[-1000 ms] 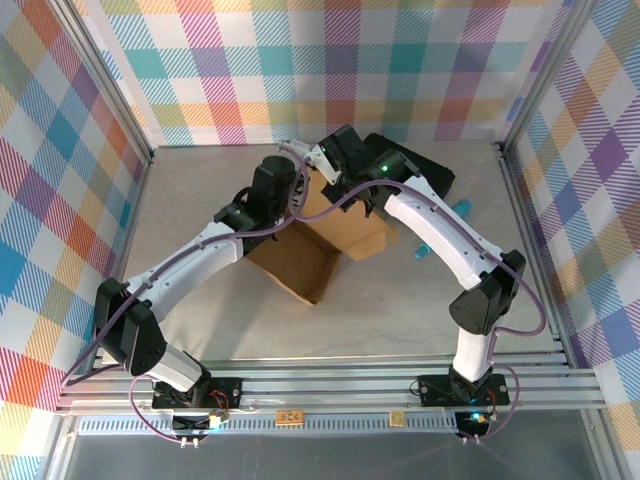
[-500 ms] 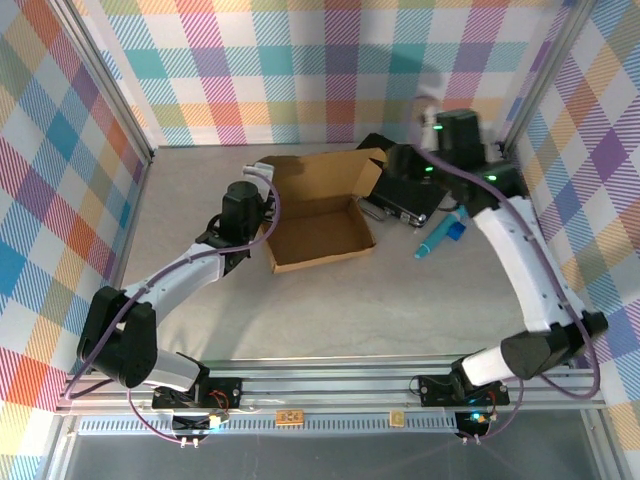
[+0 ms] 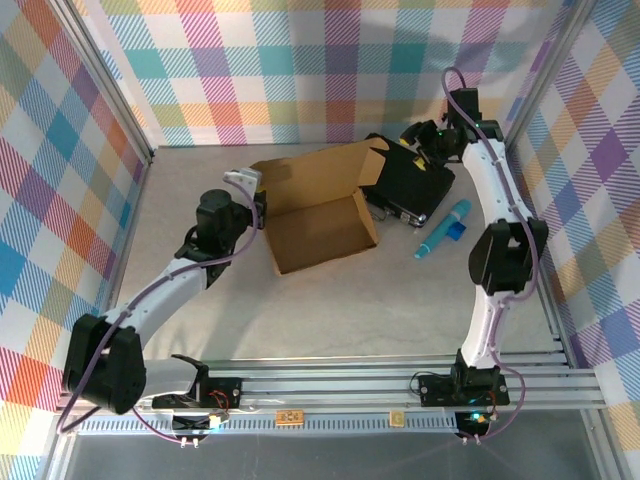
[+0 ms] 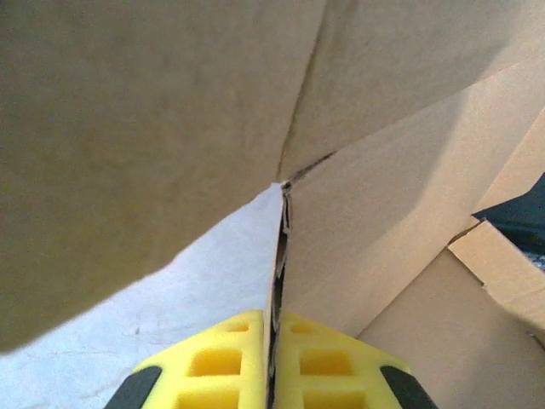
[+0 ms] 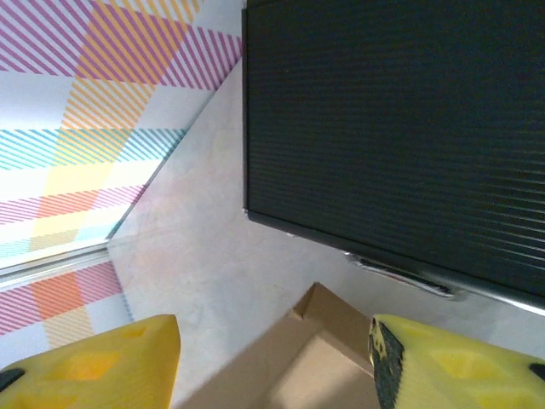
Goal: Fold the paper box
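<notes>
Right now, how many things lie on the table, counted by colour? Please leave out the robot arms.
Brown: 1, the cardboard box
Black: 1, the case
Blue-green: 1, the tube; I cannot tell whether the darker blue piece beside it is separate
Total: 3

1. Top view: bright, even overhead light; soft shadows beside the arms on the pale grey desk [image 3: 330, 310].
2. Left wrist view: plain brown corrugated cardboard box [image 4: 128, 128] close up, slightly blurred, right-hand face brighter.
3. Right wrist view: faint glare along the black ribbed case [image 5: 400, 111] edge.
</notes>
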